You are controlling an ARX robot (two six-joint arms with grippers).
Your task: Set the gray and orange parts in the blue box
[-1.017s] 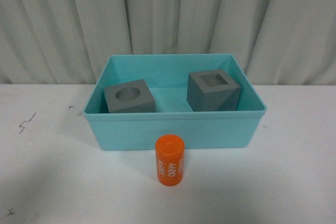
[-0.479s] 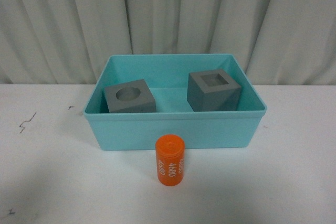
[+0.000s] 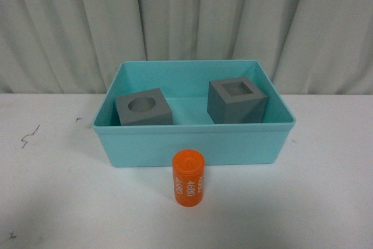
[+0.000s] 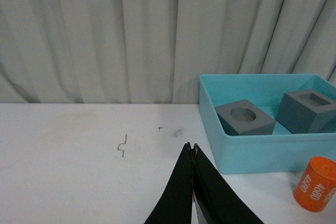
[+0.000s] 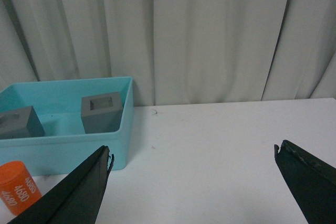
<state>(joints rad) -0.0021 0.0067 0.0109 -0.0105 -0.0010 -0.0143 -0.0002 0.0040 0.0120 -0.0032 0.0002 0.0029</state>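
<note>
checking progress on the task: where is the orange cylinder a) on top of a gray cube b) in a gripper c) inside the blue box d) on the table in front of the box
d: the orange cylinder stands upright on the table, just outside the near wall of the blue box.

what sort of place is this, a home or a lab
Probably a robot test bench, not a home: a white table, a pale curtain as backdrop, and only props, a turquoise bin holding a round-recess gray cube and a square-recess gray cube, plus a numbered orange cylinder.
</note>
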